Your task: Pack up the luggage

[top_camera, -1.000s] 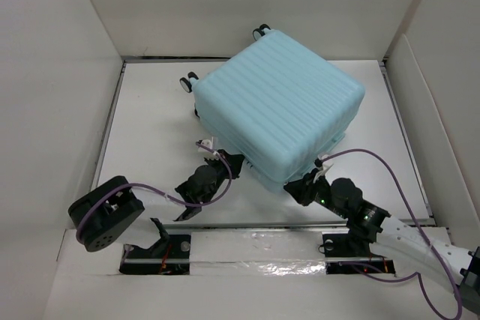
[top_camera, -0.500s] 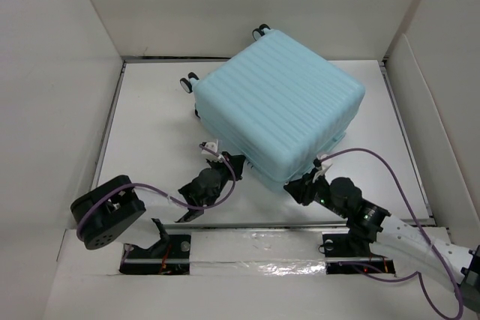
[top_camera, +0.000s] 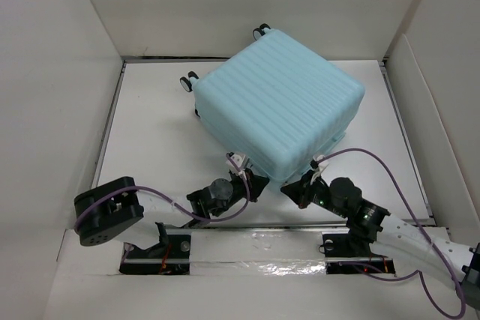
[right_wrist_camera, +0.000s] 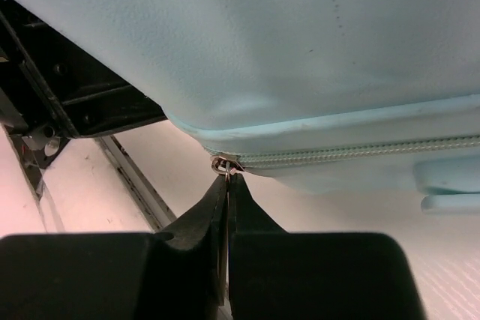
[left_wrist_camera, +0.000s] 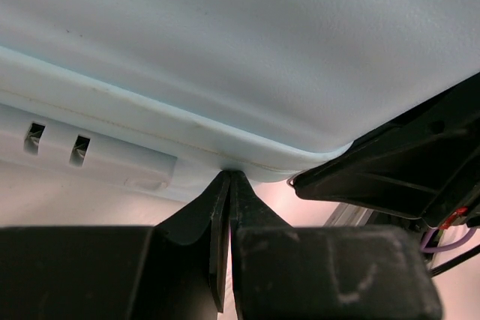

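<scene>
- the luggage (top_camera: 281,106) lay with its ribbed shell up.
- the left gripper (left_wrist_camera: 228,177) was clenched, tips touching the luggage's near seam.
- the right gripper (right_wrist_camera: 226,180) was clenched at the luggage's zipper pull (right_wrist_camera: 221,164).

Pale aqua-blue all over, the suitcase (top_camera: 279,106) shows a shell ribbed in even parallel ridges against the plain white table (top_camera: 150,133). Its spinner wheels (top_camera: 262,31), toward the far edge, are black with white hubs. My left gripper (left_wrist_camera: 229,177) and right gripper (right_wrist_camera: 226,179) are matte black, and purple cables (top_camera: 375,157) trail off my arms. The zipper (right_wrist_camera: 360,149) matches the aqua shell and its pull (right_wrist_camera: 223,165) is silver metal. Shiny silver tape (top_camera: 255,264) lines the near edge.
</scene>
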### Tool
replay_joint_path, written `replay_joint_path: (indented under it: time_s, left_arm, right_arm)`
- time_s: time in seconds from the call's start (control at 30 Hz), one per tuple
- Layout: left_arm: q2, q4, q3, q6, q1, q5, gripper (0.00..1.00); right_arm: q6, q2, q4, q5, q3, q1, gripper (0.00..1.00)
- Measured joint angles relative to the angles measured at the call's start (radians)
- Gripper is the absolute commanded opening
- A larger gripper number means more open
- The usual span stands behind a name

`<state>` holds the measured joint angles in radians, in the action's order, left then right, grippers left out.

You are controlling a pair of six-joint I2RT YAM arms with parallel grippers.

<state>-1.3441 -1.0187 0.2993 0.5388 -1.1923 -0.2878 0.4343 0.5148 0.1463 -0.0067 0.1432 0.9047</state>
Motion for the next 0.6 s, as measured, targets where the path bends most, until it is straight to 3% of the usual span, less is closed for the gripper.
replay_joint_path:
  time_s: [0.23, 0.6]
  left_arm:
    - [-0.089, -0.018, 0.069, -0.020, 0.000, 0.015, 0.00]
    - [-0.347, -0.074, 0.301, -0.023, -0.001, 0.031, 0.00]
  right_arm:
    - [0.000, -0.025, -0.045, 0.005, 0.006, 0.008, 0.00]
    - [-0.015, 0.029, -0.290, 0.177, 0.164, 0.106, 0.00]
